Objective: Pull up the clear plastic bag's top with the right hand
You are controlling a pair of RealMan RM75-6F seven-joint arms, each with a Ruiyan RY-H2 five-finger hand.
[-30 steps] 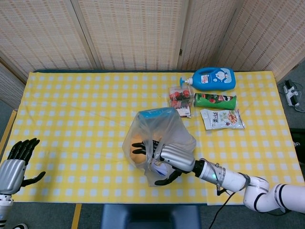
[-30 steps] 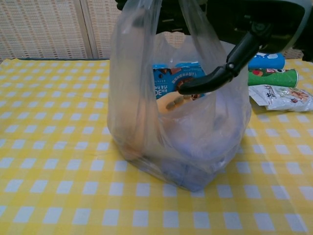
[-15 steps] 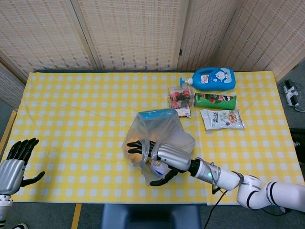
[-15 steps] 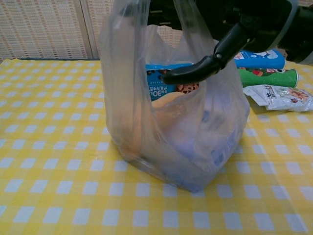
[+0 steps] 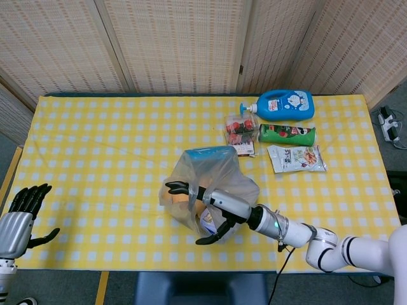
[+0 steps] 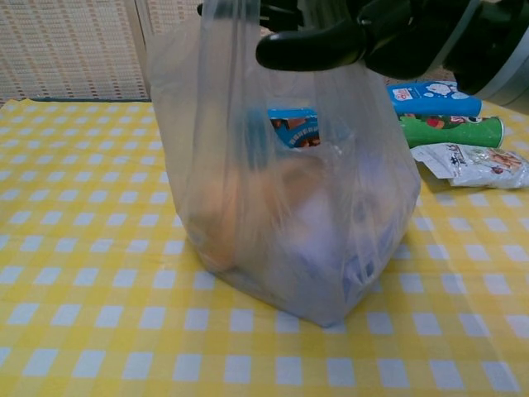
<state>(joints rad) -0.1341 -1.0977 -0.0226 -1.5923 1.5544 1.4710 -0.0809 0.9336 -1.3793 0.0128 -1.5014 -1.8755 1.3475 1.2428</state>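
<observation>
On the worktop the clear plastic bag stands filled, near the front edge. Its top is hooked on the right hand, fingers open; a straight, slow lift is advised.

Home-like test setup: gingham tablecloth, woven folding screens.

A yellow-and-white checked tablecloth covers the tabletop. Toward the far right corner lies a blue pump bottle on its side, close to the far edge. Just in front of it a green cylindrical can lies on its side. Left of the can sits a small packet with red contents. Nearer the front, just beside the can, lies a flat snack packet.
</observation>
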